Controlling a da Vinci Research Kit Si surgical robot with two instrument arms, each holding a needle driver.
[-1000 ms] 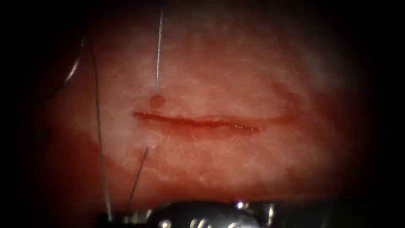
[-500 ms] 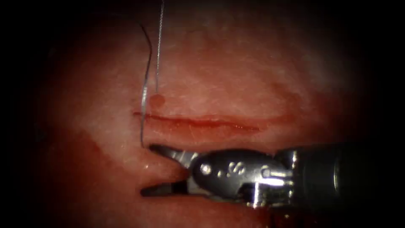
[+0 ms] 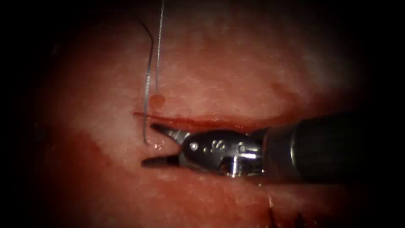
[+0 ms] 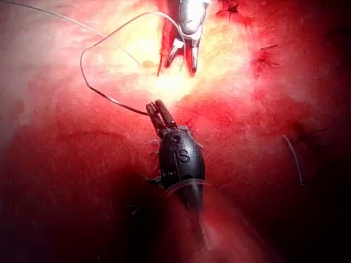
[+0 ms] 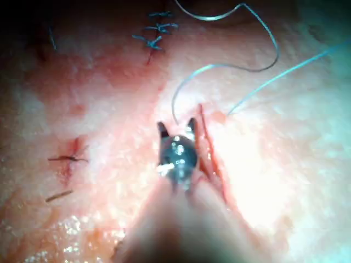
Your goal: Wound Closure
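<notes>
The pale pink, red-streaked slab of pork-belly tissue [image 3: 219, 76] carries everything here. Its far part, beyond the cut, lies bare and open, and so does the stretch to the left of the tool tips.

The right arm's dark-shafted steel needle driver [image 3: 148, 144] comes in from the right edge and lies almost parallel to the cut, on its near side, pointing left. Its jaws stand apart in a wide V and hold nothing. The upper jaw's tip sits just below the cut's left end, and the lower jaw rests further toward the near edge of the tissue.

In the left wrist view, the left arm's black-bodied needle driver [image 4: 158, 112] points toward the right tool. Its jaws are pressed together on the curved needle at the end of the thread, well apart from the other tool's tips.

The long narrow red cut [image 3: 211, 122] runs left to right across the tissue, and the right tool's upper jaw lies close along its near lip.

The thin pale-blue thread [image 3: 159, 50] comes down from the far edge in two strands close together. One ends at a small round red spot of fluid [image 3: 157, 100] just beyond the cut's left end. The other crosses that end and stops between the open jaws, just beside the upper tip.

The needle is in the left tool's jaws.
</notes>
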